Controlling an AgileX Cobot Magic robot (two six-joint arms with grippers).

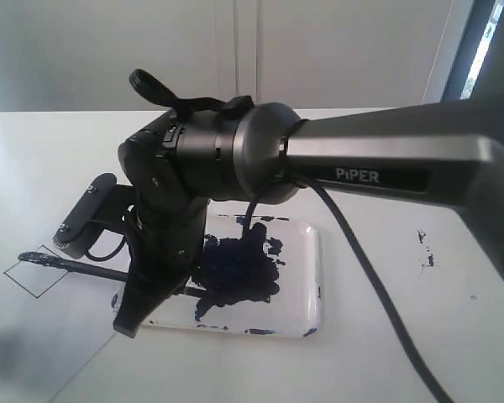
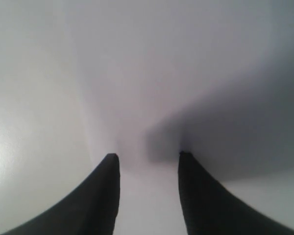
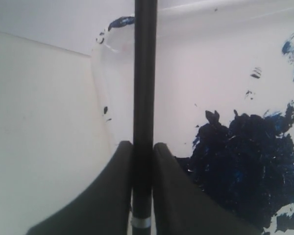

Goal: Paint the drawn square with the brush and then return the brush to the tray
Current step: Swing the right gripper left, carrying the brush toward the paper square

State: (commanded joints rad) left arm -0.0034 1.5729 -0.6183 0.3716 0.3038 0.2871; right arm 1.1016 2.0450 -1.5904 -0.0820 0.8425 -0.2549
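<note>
Right gripper (image 3: 143,145), jaws clamped on the brush (image 1: 80,268), paint-dark tip at the drawn square (image 1: 35,277), white tray (image 1: 302,252) beneath holding blue-black paint blot (image 1: 235,269), left gripper (image 2: 147,157) jaws apart, empty

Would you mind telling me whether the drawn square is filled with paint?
No, the drawn square is only a thin outline, and its inside is all white.
</note>
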